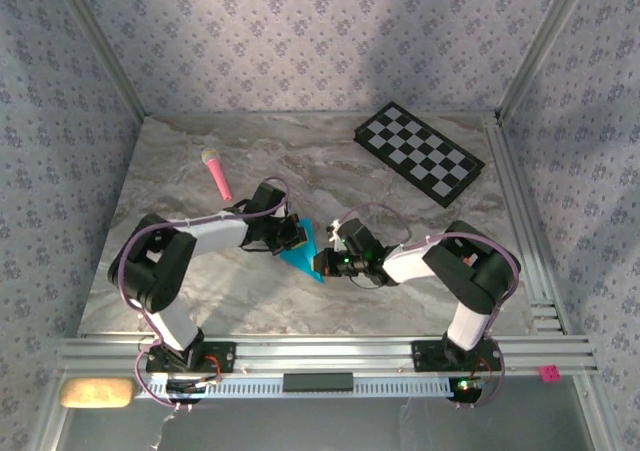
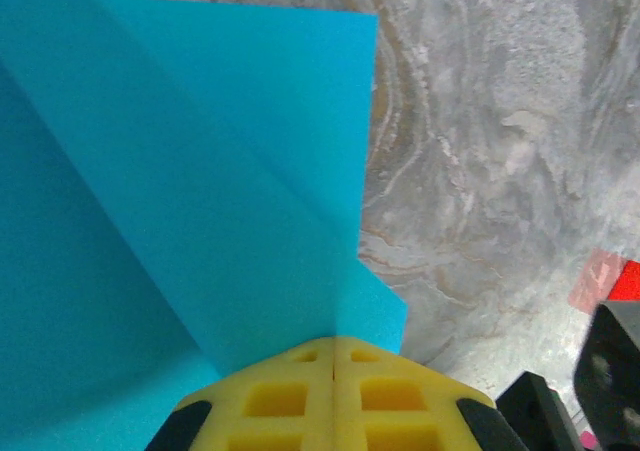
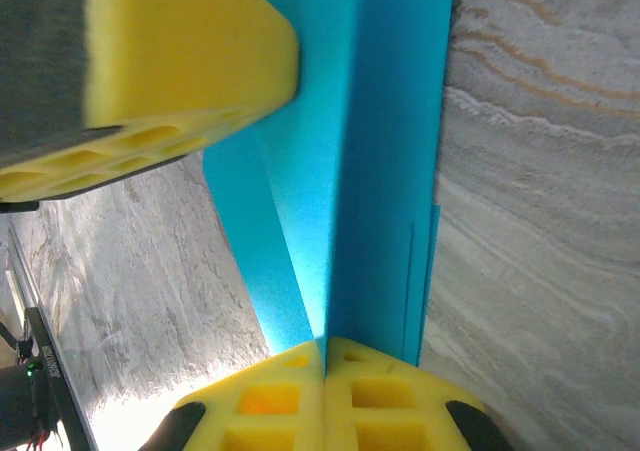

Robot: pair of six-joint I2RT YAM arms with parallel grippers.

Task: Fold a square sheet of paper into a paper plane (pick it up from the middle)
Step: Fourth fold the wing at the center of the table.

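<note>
The square sheet of paper (image 1: 303, 252), bright cyan-blue and creased into folded layers, hangs between both arms over the middle of the marble table (image 1: 420, 301). My left gripper (image 1: 291, 233) is shut on its upper edge; in the left wrist view the paper (image 2: 200, 201) rises from the closed yellow pads (image 2: 300, 396). My right gripper (image 1: 322, 264) is shut on the lower corner, and the right wrist view has the folded paper (image 3: 385, 161) pinched between its yellow pads (image 3: 380, 401), with the left gripper's yellow pad (image 3: 180, 51) at the top left.
A black-and-white checkered board (image 1: 419, 153) lies at the back right. A pink stick (image 1: 217, 174) with a pale tip rests at the back left. A metal rail (image 1: 300, 351) runs along the near edge, and patterned walls enclose the table.
</note>
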